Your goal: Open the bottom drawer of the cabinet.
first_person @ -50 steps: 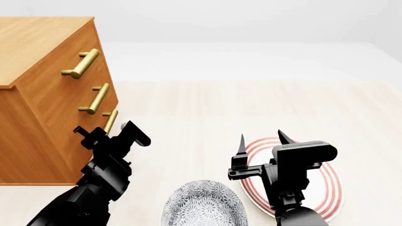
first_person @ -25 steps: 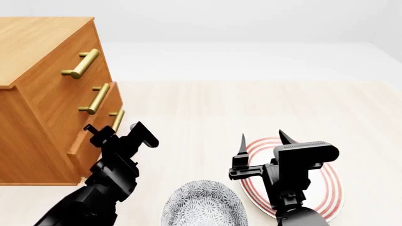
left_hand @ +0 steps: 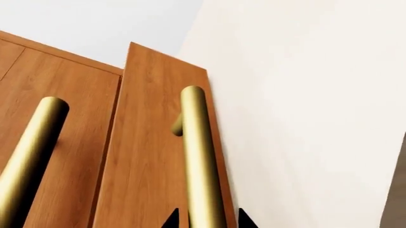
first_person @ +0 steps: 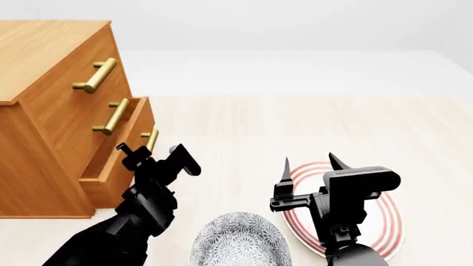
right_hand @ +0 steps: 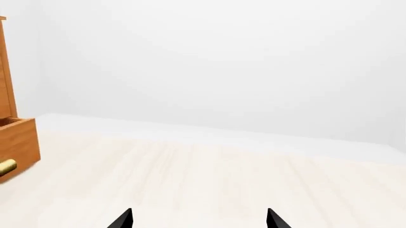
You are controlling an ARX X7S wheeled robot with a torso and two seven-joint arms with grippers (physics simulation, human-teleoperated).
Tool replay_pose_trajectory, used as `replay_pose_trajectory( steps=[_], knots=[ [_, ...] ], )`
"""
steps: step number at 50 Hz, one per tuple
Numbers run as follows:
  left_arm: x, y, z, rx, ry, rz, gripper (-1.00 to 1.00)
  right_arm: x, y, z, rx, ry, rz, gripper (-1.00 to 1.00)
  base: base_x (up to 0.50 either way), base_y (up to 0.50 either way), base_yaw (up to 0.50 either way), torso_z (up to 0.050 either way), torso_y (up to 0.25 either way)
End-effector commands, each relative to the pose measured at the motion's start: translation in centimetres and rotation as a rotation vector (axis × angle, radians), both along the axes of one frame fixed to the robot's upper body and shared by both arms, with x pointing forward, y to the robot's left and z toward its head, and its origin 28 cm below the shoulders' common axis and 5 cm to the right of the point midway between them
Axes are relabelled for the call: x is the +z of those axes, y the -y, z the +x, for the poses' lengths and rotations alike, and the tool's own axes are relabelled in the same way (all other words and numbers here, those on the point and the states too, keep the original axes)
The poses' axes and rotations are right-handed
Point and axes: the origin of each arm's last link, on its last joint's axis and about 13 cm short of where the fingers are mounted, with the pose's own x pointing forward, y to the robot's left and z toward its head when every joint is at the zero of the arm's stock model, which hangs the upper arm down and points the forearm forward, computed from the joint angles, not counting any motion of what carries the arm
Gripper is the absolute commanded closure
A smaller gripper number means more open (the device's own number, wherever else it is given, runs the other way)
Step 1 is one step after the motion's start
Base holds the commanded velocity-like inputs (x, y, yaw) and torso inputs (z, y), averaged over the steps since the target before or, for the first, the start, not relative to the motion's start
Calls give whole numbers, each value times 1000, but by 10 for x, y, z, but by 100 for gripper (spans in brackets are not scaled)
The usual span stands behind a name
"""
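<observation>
The cabinet [first_person: 44, 50] stands at the left in the head view, with three brass bar handles. Its bottom drawer [first_person: 144, 116] sticks out partway from the front. My left gripper [first_person: 152, 152] sits at that drawer's handle [first_person: 150, 139]. In the left wrist view the handle [left_hand: 197, 156] runs between the two black fingertips of the left gripper [left_hand: 208, 221], which are closed around it against the drawer front [left_hand: 152, 142]. My right gripper [first_person: 307, 162] hovers open above the plate, nothing between its fingers. In the right wrist view the right gripper [right_hand: 198, 219] faces bare floor, and the drawer's corner [right_hand: 19, 142] shows at the edge.
A grey patterned bowl [first_person: 240, 241] lies near the front between the arms. A white plate with red rings [first_person: 384, 221] lies under the right arm. The middle drawer's handle [first_person: 112, 116] and the top one [first_person: 94, 75] sit above the drawer. Pale floor stretches to the right.
The bottom drawer has slid outward from flush with the cabinet. My left gripper moved right and toward me with the handle. The right arm stayed nearly still.
</observation>
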Motion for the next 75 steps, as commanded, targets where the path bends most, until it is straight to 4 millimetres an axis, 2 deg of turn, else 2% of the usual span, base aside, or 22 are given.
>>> replay_pose_trajectory(
  steps=[1, 14, 49, 50, 65, 69, 71, 72, 75],
  knots=[
    [10, 33, 6, -124, 16, -29, 100, 0, 0, 0, 2, 1, 3, -100, 15, 0, -5, 0, 0],
    [14, 46, 4, -125, 12, -25, 100, -1, 0, -1, 4, -1, 5, -100, 2, 0, -3, 0, 0],
    [18, 50, 5, -152, 13, -19, 100, -2, 0, 0, 6, -1, 6, -100, 3, 0, -3, 0, 0],
    [18, 50, 5, -156, 6, -23, -100, -2, 0, 0, 6, -2, 5, -100, 0, 0, -5, 0, 0],
    [25, 53, 3, -168, 21, -36, -100, -3, 0, 0, 5, -4, 4, -100, 0, 0, 0, 0, 0],
    [47, 55, -3, -189, 74, -86, -100, -3, 0, 0, 6, -5, 3, -100, 0, 0, 0, 0, 0],
    [66, 55, -9, -201, 118, -126, -100, -3, 0, 1, 6, -7, 3, -100, 0, 0, 0, 0, 0],
    [82, 55, -13, -201, 163, -172, -100, -3, -1, 1, 7, -7, 3, -100, 0, 0, 0, 0, 0],
    [107, 52, -18, -192, 240, -232, -100, -4, -1, 1, 8, -8, 3, -100, 0, 0, 0, 0, 0]
  ],
)
